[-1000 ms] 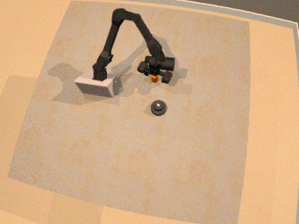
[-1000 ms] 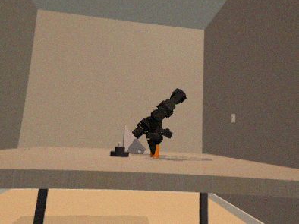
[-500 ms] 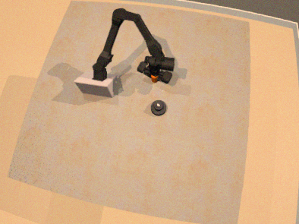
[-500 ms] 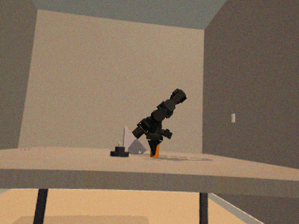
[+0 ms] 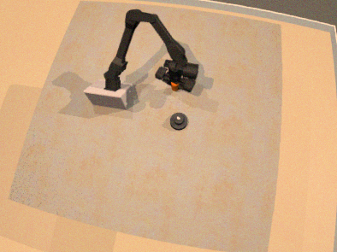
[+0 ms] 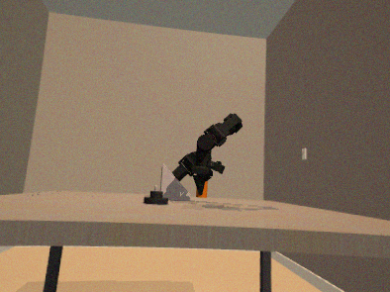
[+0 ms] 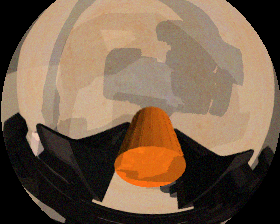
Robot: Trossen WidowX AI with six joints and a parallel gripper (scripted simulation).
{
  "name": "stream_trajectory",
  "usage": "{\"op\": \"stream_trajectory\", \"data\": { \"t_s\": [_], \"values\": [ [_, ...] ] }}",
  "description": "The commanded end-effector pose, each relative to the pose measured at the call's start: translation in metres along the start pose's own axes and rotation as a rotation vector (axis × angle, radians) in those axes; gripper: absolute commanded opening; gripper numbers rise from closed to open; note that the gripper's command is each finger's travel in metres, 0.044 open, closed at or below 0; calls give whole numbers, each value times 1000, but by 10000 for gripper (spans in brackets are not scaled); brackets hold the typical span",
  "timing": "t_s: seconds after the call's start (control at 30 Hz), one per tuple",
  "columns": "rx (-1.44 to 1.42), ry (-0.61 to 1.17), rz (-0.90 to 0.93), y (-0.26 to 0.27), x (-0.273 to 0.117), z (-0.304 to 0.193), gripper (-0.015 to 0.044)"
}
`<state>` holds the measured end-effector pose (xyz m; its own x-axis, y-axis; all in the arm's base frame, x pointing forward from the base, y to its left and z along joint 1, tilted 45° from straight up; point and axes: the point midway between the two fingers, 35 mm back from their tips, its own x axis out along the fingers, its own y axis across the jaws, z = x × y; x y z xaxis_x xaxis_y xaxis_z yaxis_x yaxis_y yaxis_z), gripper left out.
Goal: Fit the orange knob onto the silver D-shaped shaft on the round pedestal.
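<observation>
The orange knob (image 5: 174, 86) (image 6: 204, 190) (image 7: 150, 166) is upright between the two black fingers of my gripper (image 5: 174, 82) (image 6: 201, 187) (image 7: 150, 130), which is shut on it. The exterior view shows the knob's lower edge a little above the table. Its underside and hole are hidden. The round dark pedestal (image 5: 179, 126) (image 6: 155, 200) stands in front of the gripper in the top view, apart from the knob. Its small silver shaft (image 5: 178, 118) (image 6: 155, 187) sticks up bare; its flat side is too small to make out. In the wrist view the pedestal is almost wholly hidden.
The arm's pale base block (image 5: 107, 97) (image 6: 173, 189) stands left of the gripper in the top view, on the mottled table top (image 5: 150, 187) (image 6: 99, 212). The arm arches over from the base, and its shadows fall around the knob.
</observation>
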<state>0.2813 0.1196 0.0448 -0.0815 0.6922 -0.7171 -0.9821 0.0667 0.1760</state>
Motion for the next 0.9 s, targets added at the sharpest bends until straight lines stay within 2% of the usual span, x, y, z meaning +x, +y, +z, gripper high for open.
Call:
{"op": "stream_trajectory", "data": {
  "t_s": [0.0, 0.87],
  "values": [
    [-2, 4, -6, -3, -11, -1, 0],
    [0, 6, -5, -8, -90, -3, 0]
  ]
}}
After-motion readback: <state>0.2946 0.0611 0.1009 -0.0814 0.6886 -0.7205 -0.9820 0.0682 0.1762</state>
